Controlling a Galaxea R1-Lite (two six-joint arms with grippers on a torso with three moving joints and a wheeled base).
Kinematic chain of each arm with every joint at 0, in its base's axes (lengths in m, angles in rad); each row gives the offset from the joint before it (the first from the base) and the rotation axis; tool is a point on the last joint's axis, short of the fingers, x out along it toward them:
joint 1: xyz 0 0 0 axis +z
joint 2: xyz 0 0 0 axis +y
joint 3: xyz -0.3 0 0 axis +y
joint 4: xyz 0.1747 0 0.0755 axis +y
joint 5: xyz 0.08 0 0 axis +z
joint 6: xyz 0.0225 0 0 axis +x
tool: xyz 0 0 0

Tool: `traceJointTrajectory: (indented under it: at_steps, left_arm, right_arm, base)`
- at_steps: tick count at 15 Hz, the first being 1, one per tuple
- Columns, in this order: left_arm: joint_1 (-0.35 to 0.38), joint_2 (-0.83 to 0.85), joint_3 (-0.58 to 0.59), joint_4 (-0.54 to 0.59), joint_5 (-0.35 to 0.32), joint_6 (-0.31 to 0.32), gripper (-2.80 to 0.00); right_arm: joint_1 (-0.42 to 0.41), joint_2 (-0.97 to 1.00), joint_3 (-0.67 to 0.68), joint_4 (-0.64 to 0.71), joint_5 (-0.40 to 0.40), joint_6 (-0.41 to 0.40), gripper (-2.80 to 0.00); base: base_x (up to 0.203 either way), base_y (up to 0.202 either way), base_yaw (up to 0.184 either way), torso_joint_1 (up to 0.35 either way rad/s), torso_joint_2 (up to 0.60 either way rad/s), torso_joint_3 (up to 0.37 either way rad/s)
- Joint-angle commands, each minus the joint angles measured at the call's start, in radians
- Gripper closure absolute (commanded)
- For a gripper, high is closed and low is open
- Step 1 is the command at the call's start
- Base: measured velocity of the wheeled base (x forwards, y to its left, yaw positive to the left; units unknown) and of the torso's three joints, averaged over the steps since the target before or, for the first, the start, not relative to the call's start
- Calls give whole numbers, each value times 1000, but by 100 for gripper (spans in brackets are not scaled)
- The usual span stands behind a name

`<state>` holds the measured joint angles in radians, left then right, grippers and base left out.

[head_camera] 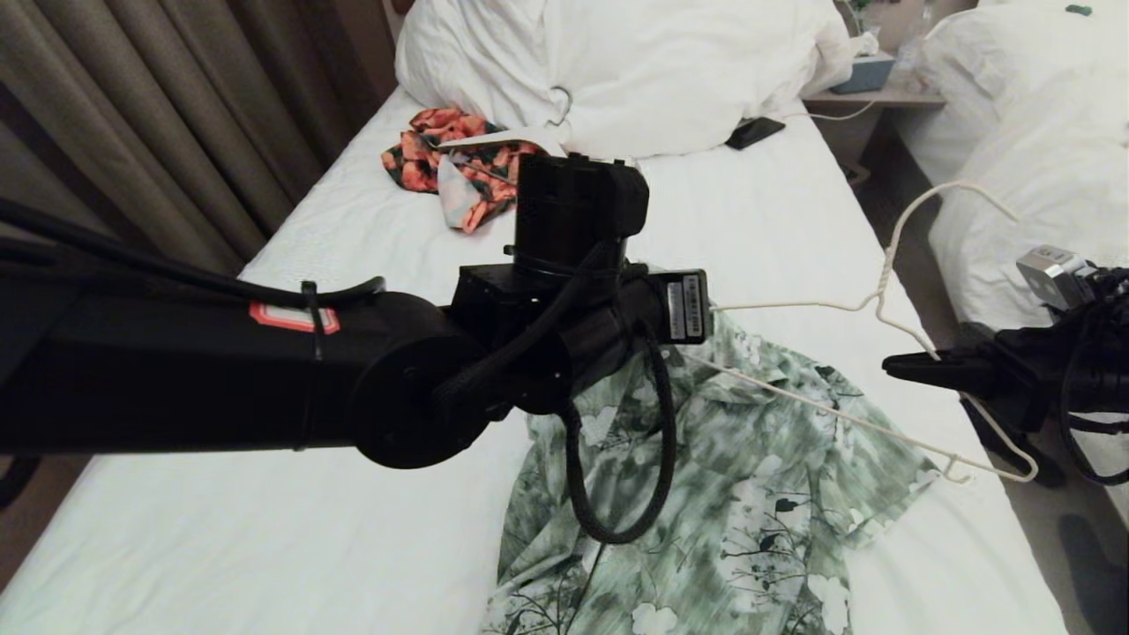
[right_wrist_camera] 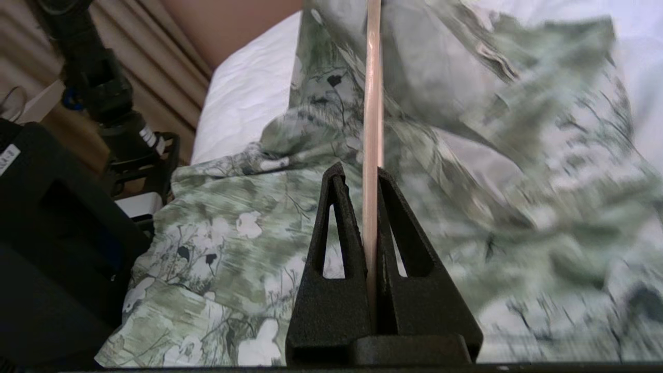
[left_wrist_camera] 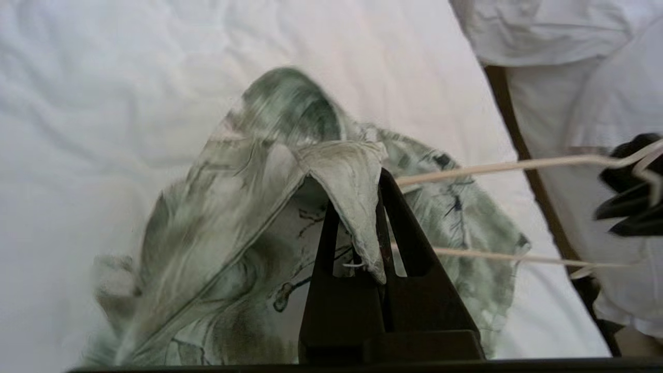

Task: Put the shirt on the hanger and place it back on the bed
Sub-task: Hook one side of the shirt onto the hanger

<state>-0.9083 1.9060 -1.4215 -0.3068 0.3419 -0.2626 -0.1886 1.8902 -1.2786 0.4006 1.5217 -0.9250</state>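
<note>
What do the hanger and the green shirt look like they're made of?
The hanger looks like thin wire with a cream coating: slim, with a twisted neck below the hook. The shirt looks like light woven fabric with a matte print, draping softly in folds.

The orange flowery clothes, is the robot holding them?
No, the orange garment lies by the pillows, apart from both arms.

Well beyond the left claw, near the pillows point(head_camera: 617, 70), lies an orange-and-black floral garment point(head_camera: 450, 163) with a white hanger point(head_camera: 520, 132) on it — a dark phone point(head_camera: 754, 132) well to the right. Behind the right claw stands another bed point(head_camera: 1041, 132) — a nightstand point(head_camera: 869, 93) between. Curtains point(head_camera: 159, 115) hang far left.
</note>
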Motion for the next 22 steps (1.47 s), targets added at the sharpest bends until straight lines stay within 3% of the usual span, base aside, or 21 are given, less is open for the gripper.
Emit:
traceJointTrajectory:
  at_steps: [1, 5, 7, 10, 15, 22]
  left_arm:
    - [-24, 26, -36, 2, 5, -1, 0]
    - [-118, 57, -110, 66, 31, 6, 0]
    - [-130, 85, -113, 53, 50, 67, 0]
    - [-183, 87, -134, 30, 61, 88, 0]
    - [-220, 93, -153, 2, 74, 221, 0]
    - [-295, 96, -157, 4, 101, 266, 0]
  right_arm:
    - [26, 2, -13, 3, 8, -2, 0]
    - [47, 3, -36, 3, 8, -2, 0]
    - [58, -2, -36, 3, 8, -3, 0]
    - [78, 1, -39, 1, 8, -3, 0]
    - [117, -2, -35, 1, 8, -2, 0]
    - [141, -3, -39, 3, 8, -2, 0]
  base:
    - [0, 0, 0, 0, 0, 0]
    - [0, 0, 0, 0, 0, 0]
    - [0, 0, 0, 0, 0, 0]
    - [0, 0, 0, 0, 0, 0]
    - [0, 0, 0, 0, 0, 0]
    - [0, 0, 0, 0, 0, 0]
